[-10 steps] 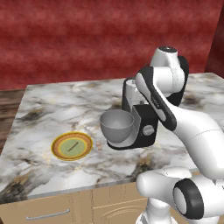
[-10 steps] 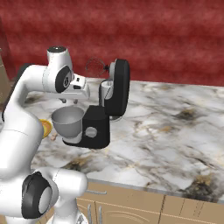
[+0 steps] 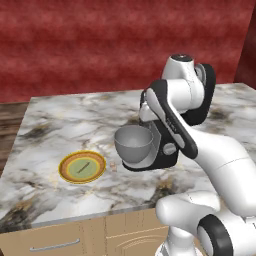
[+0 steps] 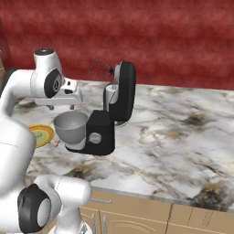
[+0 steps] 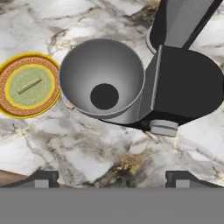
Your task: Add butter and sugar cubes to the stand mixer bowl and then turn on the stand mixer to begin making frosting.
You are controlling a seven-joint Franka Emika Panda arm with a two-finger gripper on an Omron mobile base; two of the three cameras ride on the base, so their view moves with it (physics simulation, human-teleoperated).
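The butter (image 5: 29, 85) is a thin tan stick lying on the yellow-rimmed green plate (image 5: 8, 103), also seen as the butter (image 3: 84, 166) left of the mixer. The grey stand mixer bowl (image 5: 101, 83) (image 3: 133, 142) (image 4: 71, 125) sits empty on the black stand mixer (image 4: 101, 132), whose head (image 4: 125, 89) is tilted up with the whisk (image 4: 100, 69) raised. A tiny pale sugar cube (image 3: 114, 166) lies on the counter between plate and bowl. My gripper (image 5: 111, 179) (image 4: 63, 108) hovers above the bowl, open and holding nothing.
The mixer's round grey knob (image 5: 163, 128) (image 4: 95, 138) faces the counter's front edge. Marble counter (image 4: 183, 137) stretches free to the right of the mixer. A red wall (image 3: 100, 45) runs behind, with wooden drawers (image 3: 60, 240) below the counter.
The hand has drifted slightly left above the bowl. Plate, butter, bowl and mixer have stayed put.
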